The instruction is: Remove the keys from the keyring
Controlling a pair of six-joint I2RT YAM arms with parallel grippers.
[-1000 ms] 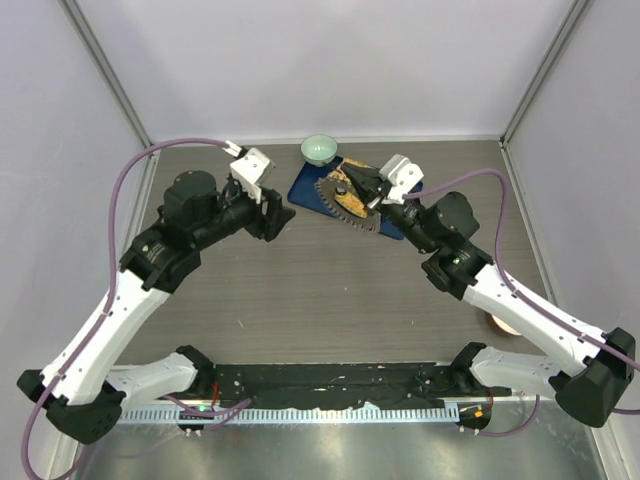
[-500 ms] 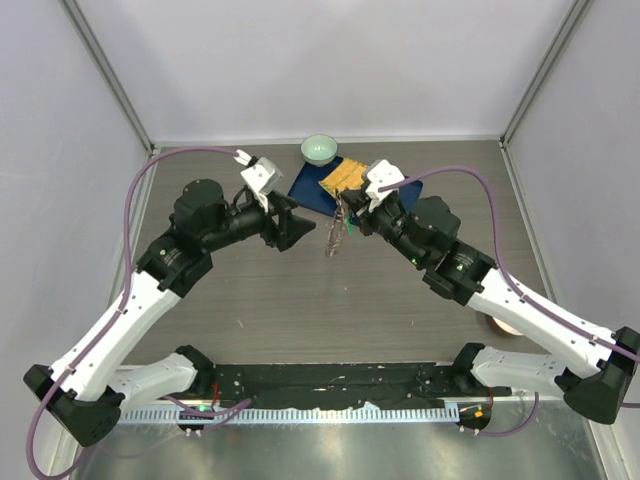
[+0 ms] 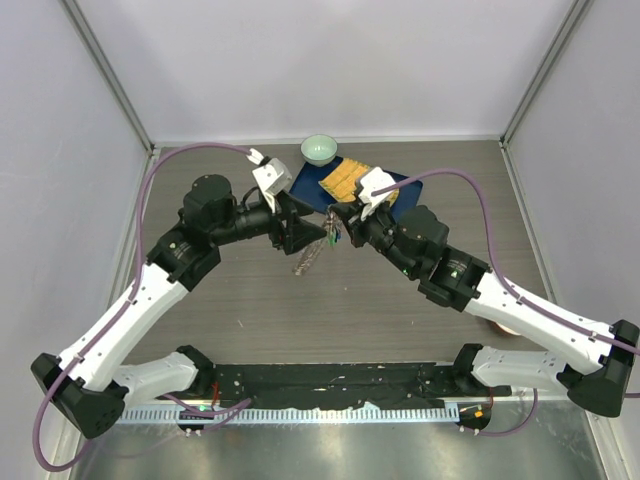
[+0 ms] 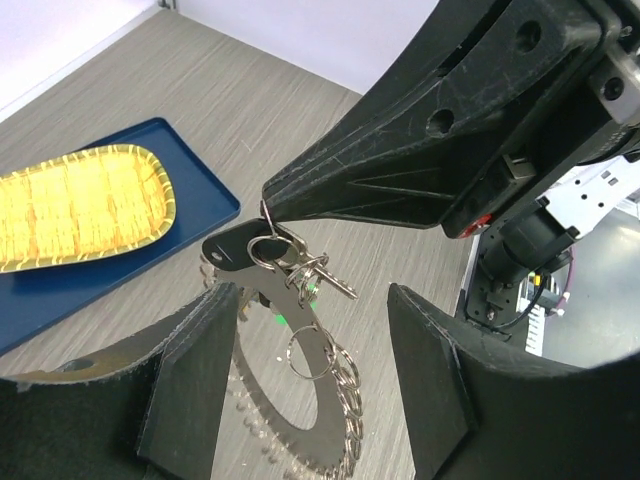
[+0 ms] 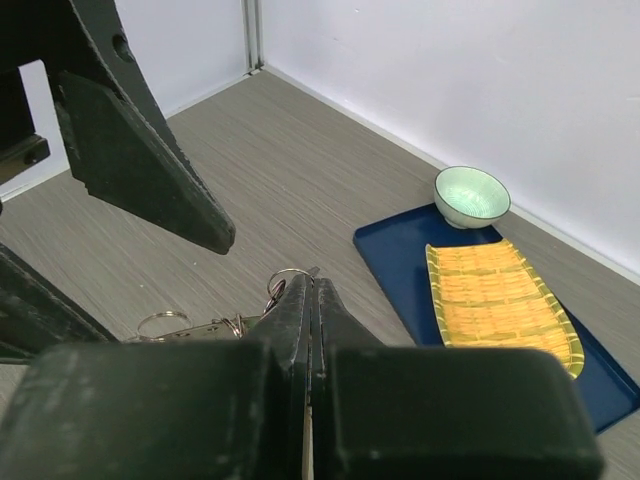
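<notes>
Left wrist view: keyring (image 4: 340, 390), fringed with keys (image 4: 318, 275), pinched at top by closed right gripper (image 4: 268, 195), hung above table (image 4: 330, 120); left gripper (image 4: 310, 330) spread wide, fingers (image 4: 200, 380) flanking bunch.

Item 1, keyring (image 3: 310, 258): I have lowered it clear of the tray (image 3: 303, 186). It now hangs edge-on from my right claw (image 3: 338, 222) over the desk (image 3: 250, 300).
Item 2, right claw: drawn left and nearer.
Item 3, left claw (image 3: 318, 238): swung right, and its jaws now stand either side of the keyring, slightly wider.
Item 4, mat (image 3: 345, 182): uncovered.
</notes>
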